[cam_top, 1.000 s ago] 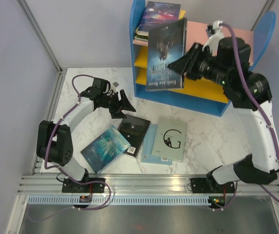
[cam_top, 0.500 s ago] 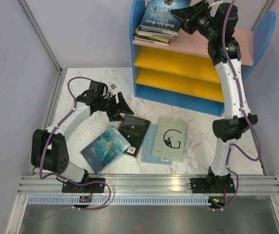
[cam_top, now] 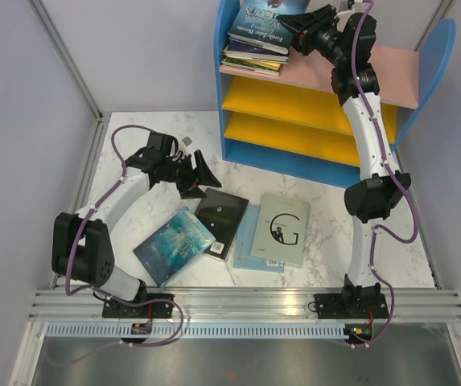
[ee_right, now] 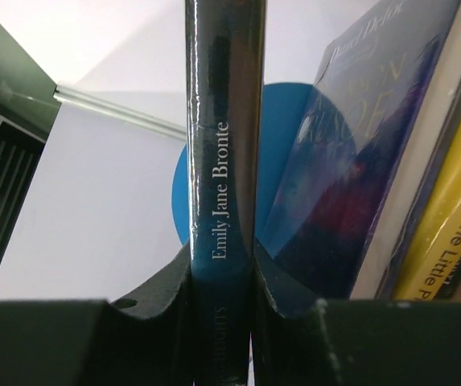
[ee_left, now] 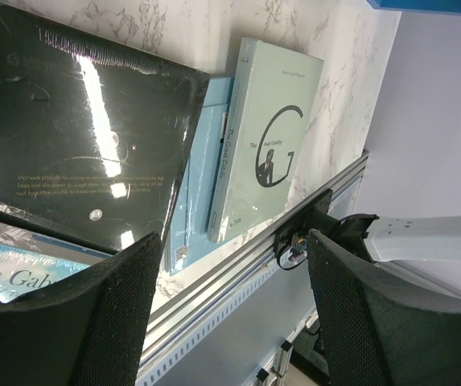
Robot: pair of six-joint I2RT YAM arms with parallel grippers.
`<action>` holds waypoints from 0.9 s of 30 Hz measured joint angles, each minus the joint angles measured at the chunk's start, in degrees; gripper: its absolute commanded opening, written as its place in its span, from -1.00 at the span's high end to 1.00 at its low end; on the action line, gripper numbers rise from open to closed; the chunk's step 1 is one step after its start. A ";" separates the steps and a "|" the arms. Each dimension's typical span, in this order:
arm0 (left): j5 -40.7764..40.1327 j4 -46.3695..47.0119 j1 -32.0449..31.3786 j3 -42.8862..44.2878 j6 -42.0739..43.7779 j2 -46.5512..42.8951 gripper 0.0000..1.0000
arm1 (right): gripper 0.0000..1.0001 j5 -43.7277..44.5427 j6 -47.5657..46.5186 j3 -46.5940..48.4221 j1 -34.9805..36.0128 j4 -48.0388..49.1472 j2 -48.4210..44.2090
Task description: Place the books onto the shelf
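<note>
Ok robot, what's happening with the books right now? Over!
Right jaws shut on the Brontë book, over the stack atop the shelf. Left jaws open near the black book. Four books lie on the table.

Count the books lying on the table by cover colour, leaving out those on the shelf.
black book: 1
teal book: 1
pale blue book: 1
pale green book: 1
Total: 4
</note>
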 measured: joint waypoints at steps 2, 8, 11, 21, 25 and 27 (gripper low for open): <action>0.00 0.09 0.00 0.46 0.00 0.50 -0.52 | 0.98 -1.18 0.02 -0.57 0.15 0.13 -0.31; 0.00 0.26 0.00 0.70 -0.15 2.25 -0.52 | -0.83 -3.13 0.24 -2.62 0.20 2.08 -1.66; -0.02 0.31 0.00 0.74 -0.24 2.45 -0.52 | -0.96 -3.61 -1.18 -3.23 -0.17 1.11 -3.50; -0.04 0.46 0.00 1.29 -0.31 2.49 -0.52 | -0.96 -7.72 -8.20 -12.50 -4.70 -5.68 -12.79; -0.09 0.46 0.00 1.88 -0.31 2.49 -0.52 | -0.96 -8.63 -13.07 -16.94 -6.01 -10.19 -16.61; -0.11 0.44 0.00 1.97 -0.31 2.49 -0.52 | -0.96 -9.07 -15.26 -19.30 -6.05 -11.87 -18.71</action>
